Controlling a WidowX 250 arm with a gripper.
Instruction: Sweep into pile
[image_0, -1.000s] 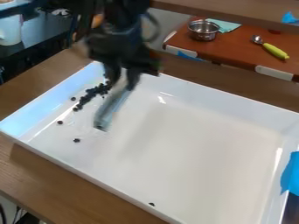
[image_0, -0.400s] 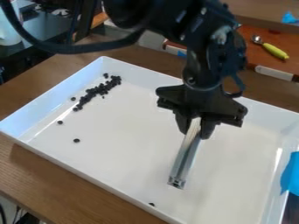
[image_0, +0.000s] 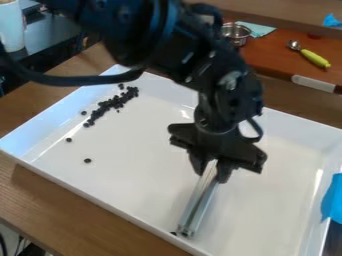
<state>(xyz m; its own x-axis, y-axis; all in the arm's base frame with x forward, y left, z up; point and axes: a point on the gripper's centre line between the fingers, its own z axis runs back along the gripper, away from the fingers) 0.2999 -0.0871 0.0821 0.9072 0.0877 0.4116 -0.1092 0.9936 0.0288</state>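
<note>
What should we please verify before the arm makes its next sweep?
1. Tool held: ok, the gripper grips the sweeping tool.
2. Tool's lower end beside the stray piece at the near edge: ok.
3. Tool's lower end pressed on the floor of the white tray: cannot tell.
4. Main pile compact: not ok, it is strung out in a band.
5. All dark pieces in the pile: not ok, several lie apart from it.

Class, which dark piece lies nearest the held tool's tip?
The lone piece beside the tool, by the tray's near wall; the others lie farther left.
</note>
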